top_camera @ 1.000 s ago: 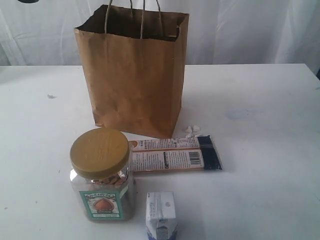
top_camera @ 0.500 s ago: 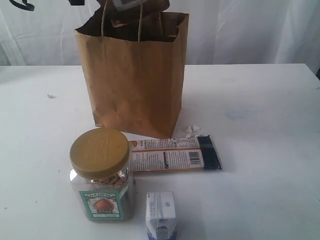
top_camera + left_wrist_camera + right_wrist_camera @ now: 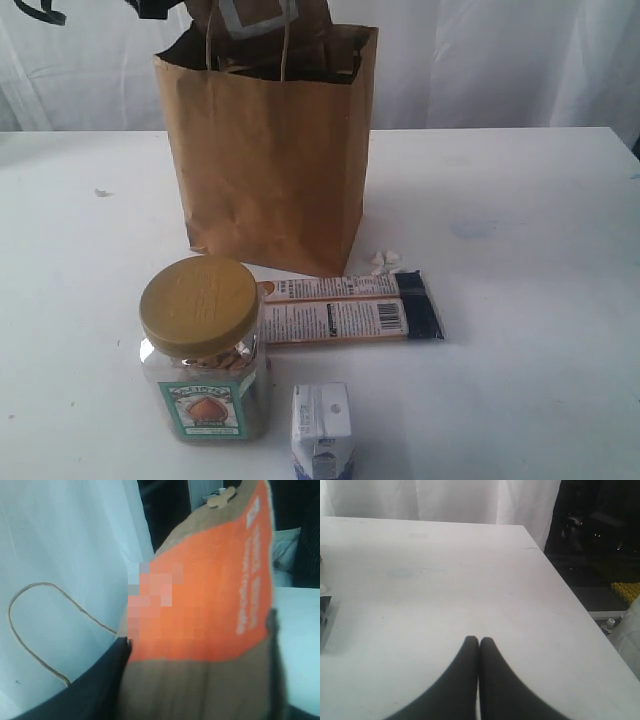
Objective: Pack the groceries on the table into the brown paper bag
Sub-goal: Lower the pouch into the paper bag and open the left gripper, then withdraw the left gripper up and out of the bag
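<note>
My left gripper (image 3: 197,640) is shut on the brown paper pouch (image 3: 210,605) with the orange label. The pouch (image 3: 258,16) hangs in the mouth of the tall brown paper bag (image 3: 265,160), partly below its rim, and one twisted bag handle (image 3: 30,630) shows beside it. In front of the bag stand the clear jar with a mustard-yellow lid (image 3: 203,350) and the small white carton (image 3: 322,430); the long navy-orange packet (image 3: 350,310) lies flat between them and the bag. My right gripper (image 3: 479,641) is shut and empty over the bare table (image 3: 445,580). The bottle and the can are out of view.
A few small white bits (image 3: 385,262) lie by the bag's front right corner. The table's right edge (image 3: 570,595) drops off beside my right gripper. White curtains hang behind the table.
The pouch came into view from above and has sunk lower into the bag's mouth, held by my left gripper. The items on the table have not moved.
</note>
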Tool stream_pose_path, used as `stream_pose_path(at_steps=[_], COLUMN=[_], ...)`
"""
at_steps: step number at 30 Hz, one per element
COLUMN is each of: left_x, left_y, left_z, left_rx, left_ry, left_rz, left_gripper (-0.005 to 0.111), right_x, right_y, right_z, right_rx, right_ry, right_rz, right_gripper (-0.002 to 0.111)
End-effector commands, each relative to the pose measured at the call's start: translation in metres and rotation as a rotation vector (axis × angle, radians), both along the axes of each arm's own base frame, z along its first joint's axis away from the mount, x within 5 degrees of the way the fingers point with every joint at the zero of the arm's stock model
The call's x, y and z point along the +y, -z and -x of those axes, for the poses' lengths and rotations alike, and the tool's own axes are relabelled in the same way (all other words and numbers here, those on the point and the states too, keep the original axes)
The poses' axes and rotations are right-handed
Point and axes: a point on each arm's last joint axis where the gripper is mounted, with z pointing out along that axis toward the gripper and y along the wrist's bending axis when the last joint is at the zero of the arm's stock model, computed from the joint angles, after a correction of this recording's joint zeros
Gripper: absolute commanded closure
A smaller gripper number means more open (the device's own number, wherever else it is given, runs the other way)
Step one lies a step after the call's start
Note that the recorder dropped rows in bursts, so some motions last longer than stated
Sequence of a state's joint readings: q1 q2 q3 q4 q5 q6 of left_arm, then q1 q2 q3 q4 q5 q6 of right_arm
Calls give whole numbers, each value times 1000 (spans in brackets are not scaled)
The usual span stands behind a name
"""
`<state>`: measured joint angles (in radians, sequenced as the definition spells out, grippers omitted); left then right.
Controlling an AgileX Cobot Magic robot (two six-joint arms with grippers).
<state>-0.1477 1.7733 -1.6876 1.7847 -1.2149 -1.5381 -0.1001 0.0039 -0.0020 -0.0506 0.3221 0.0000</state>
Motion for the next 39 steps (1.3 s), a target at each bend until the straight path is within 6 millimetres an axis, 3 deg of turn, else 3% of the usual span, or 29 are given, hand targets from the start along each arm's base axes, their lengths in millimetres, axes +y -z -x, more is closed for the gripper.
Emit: stream_pose_path(at_steps=[1, 8, 11, 19, 29, 35, 39], left_x=[-2, -2, -2, -1, -1, 1, 4], left_y=[-11, -1, 6, 21, 21, -4, -32], left_z=[6, 5, 5, 6, 6, 21, 44], left_rx=[7, 59, 83, 132, 150, 88, 5], left_ry=[7, 4, 3, 1, -1, 2, 6], left_rz=[52, 55, 51, 44, 51, 86, 94], left_gripper=[98, 51, 44, 44, 45, 54, 65], right_x=[0, 0, 0, 0, 0, 0, 0], right_y=[0, 0, 0, 0, 0, 0, 0], right_z=[0, 0, 0, 0, 0, 0, 0], right_rx=[-10, -10, -10, -10, -7, -7, -7], right_ry=[0, 0, 0, 0, -1, -1, -1], right_rz=[-2, -2, -2, -2, 3, 3, 3], right_gripper=[108, 108, 108, 108, 108, 108, 108])
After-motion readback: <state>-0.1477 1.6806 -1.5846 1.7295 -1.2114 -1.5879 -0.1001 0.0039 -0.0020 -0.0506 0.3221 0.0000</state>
